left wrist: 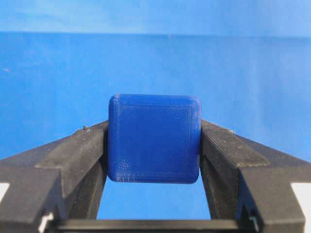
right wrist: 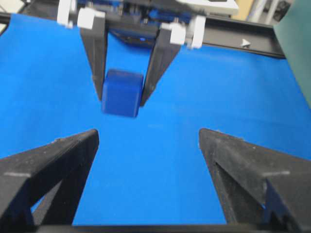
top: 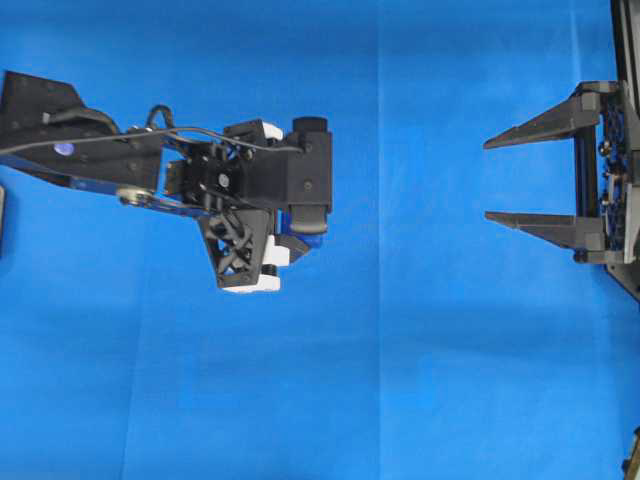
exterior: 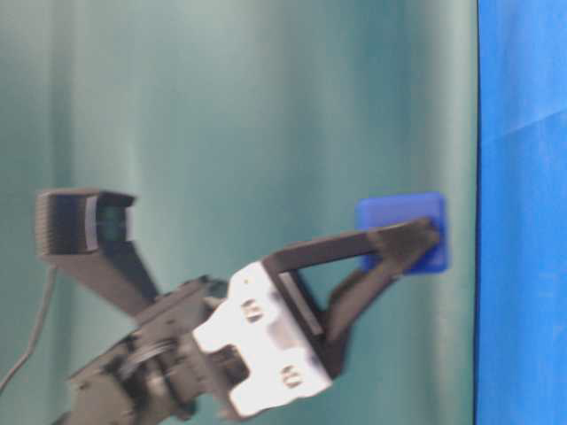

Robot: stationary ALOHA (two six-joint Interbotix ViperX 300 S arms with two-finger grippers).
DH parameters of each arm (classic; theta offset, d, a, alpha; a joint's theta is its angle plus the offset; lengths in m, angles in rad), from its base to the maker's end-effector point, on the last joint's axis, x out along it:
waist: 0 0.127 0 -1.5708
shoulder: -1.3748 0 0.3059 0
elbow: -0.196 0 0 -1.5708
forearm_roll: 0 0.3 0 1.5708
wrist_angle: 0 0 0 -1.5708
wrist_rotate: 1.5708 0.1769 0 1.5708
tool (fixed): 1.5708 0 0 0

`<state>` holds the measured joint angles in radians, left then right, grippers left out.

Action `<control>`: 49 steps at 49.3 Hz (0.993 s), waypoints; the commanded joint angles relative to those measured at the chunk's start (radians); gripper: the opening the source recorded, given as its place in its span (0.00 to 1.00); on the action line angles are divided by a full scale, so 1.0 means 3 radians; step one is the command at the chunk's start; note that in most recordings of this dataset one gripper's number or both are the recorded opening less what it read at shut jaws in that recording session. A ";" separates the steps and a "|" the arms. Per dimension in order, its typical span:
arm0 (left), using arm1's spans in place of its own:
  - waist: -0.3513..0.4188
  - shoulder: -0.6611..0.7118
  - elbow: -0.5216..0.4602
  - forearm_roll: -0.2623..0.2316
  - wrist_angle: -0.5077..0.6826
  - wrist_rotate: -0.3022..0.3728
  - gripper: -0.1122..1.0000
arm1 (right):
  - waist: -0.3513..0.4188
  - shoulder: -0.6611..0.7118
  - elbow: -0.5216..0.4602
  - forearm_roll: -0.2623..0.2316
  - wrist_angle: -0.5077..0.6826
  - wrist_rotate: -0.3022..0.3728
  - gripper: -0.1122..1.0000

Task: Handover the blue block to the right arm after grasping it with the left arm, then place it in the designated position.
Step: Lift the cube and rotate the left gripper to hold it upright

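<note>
With the left gripper (right wrist: 123, 97) clamping the block (right wrist: 121, 92), steer it squarely between the right gripper's (right wrist: 148, 138) wide-spread fingers.

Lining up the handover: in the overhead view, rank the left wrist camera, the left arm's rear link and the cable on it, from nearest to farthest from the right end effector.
1. left wrist camera, toward centre.
2. cable, left of the camera.
3. rear link, far left edge.

All measured from the right end effector, at the right edge.
</note>
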<state>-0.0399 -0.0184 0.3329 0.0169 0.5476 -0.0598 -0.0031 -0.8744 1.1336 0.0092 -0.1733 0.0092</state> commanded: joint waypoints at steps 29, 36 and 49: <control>-0.0005 -0.0332 -0.0128 0.0026 0.0159 0.0010 0.54 | -0.0005 0.0005 -0.0092 0.0010 -0.0010 0.0000 0.97; -0.0005 -0.0332 -0.0128 0.0026 0.0159 0.0005 0.54 | -0.0005 0.0010 -0.0092 0.0010 -0.0015 0.0000 0.97; -0.0005 -0.0327 -0.0138 0.0026 0.0159 0.0010 0.54 | -0.0005 0.0010 -0.0097 0.0010 -0.0005 0.0000 0.97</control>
<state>-0.0399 -0.0890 0.3160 0.0215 0.5983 -0.0583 -0.0031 -0.8759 1.1336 0.0092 -0.1718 0.0092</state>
